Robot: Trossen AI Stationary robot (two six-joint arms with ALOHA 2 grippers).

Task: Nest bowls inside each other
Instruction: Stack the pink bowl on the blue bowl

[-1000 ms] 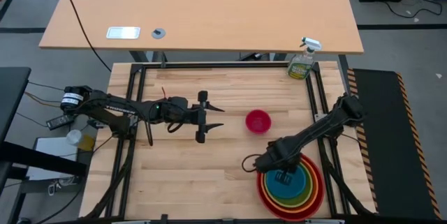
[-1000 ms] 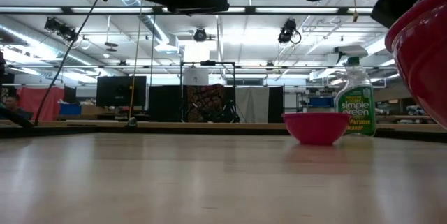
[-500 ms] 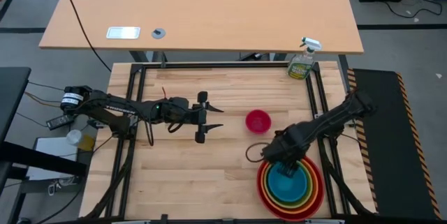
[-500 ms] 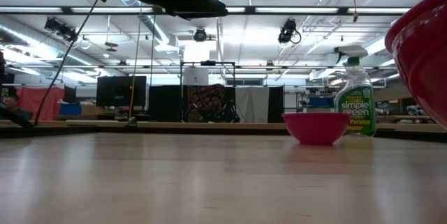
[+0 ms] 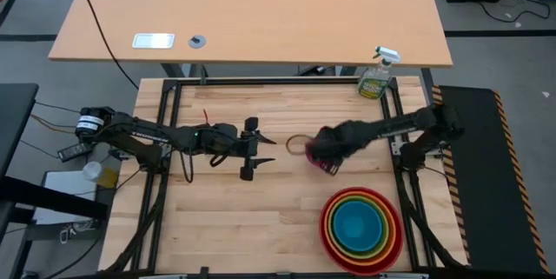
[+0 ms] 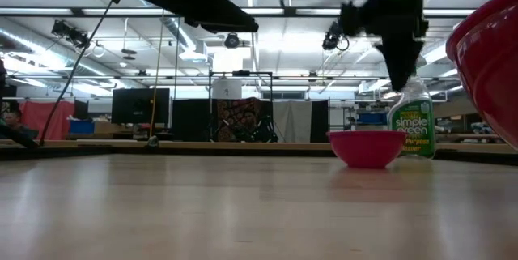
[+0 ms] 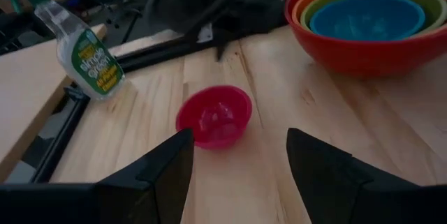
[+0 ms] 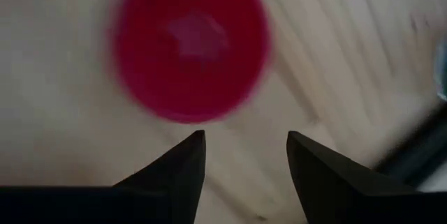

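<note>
**Pink bowl sits just ahead of the right arm's open jaws**

Your right gripper (image 8: 244,155) hangs above the small pink bowl (image 5: 323,154) near the middle of the table (image 5: 226,209), jaws spread apart and empty. In the right wrist view the bowl lies just forward of the two fingertips, mouth up, its near rim ahead of the left one. It is round, so there is no long axis to line up with; what counts is that one jaw goes inside the rim and the other outside. You would likely need to push a little forward and then down to pinch the near wall.

The stack (image 5: 361,229) of red, orange, green and blue bowls stands at the table's front right, well apart from the pink bowl, with the blue one open at the centre to receive it.

Your left gripper (image 5: 253,147) waits left of the pink bowl, jaws also wide and empty, pointing toward it. It is near, but the right arm is already over the bowl and closer to the stack. The spray bottle (image 5: 377,76) at the far right edge is clear of the path.
</note>
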